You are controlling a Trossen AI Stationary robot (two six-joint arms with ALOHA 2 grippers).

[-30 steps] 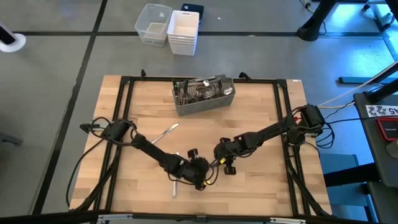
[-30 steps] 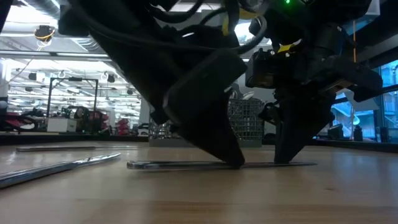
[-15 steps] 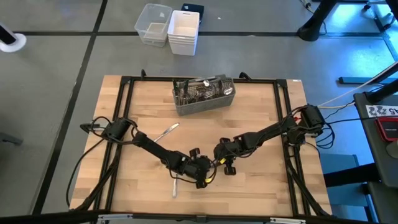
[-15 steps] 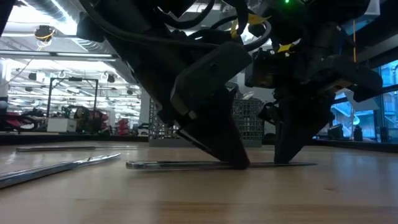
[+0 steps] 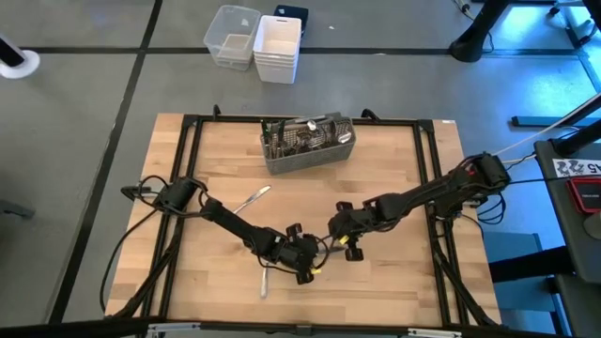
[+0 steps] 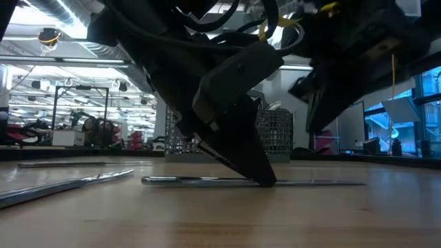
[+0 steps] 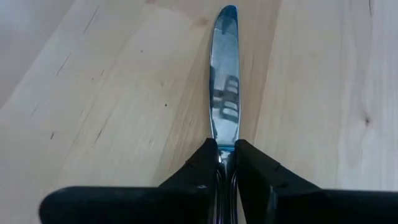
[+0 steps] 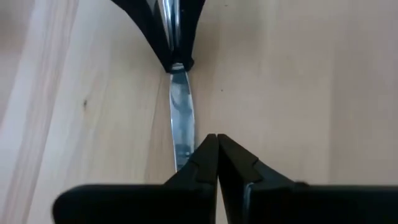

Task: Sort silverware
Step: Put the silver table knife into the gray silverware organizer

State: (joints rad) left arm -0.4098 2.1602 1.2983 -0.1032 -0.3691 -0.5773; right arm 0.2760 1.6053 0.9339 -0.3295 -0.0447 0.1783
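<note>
The left wrist view shows the grip plainly: the left gripper [image 7: 226, 163] has its jaws closed on a table knife [image 7: 224, 81], pinching it where blade meets handle, the shiny blade lying flat on the pale wooden desk [image 7: 112, 93] and reaching forward to a rounded tip. The right wrist view looks back along the same knife [image 8: 180, 124] and shows the right gripper [image 8: 216, 155] with its jaws pressed together on nothing, raised over the blade's end.

The low view adds height: the knife [image 6: 303, 182] lies level on the desk, the left gripper [image 6: 258, 172] slants down to touch it, and the right arm hangs clear above the desk. A second piece of silverware [image 6: 69, 184] lies off to one side.

From the high view, the left arm stretches low across the desk from its left edge to the left gripper [image 5: 305, 258] near the front centre; the right arm reaches in from the right edge, its gripper [image 5: 346, 239] just beside the left one. A utensil [image 5: 252, 198] lies apart, and another [image 5: 264, 282] sits near the front. The wire-mesh caddy [image 5: 310, 158] at the back holds more silverware.
</note>
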